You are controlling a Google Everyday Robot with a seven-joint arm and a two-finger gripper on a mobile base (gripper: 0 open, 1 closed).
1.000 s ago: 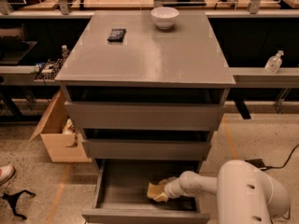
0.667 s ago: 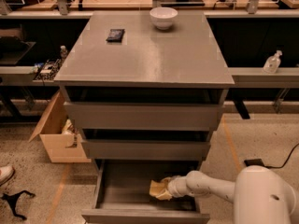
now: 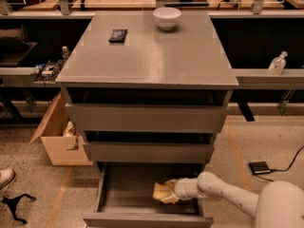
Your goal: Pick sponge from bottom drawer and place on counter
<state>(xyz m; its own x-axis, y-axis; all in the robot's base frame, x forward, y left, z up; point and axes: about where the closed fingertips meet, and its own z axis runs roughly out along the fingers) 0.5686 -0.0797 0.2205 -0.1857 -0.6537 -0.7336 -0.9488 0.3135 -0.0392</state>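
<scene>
**Sponge low in the drawer, gripper against it**

Sponge is low in the open bottom drawer, right of middle. The gripper reaches in from the right and meets it; whether the claw is apart or clamped on it, I cannot tell. It looks light and soft, likely to squash under a pinch, so a hold across its narrow middle seems safest. The counter above carries a white bowl and a small black rectangle.
</scene>
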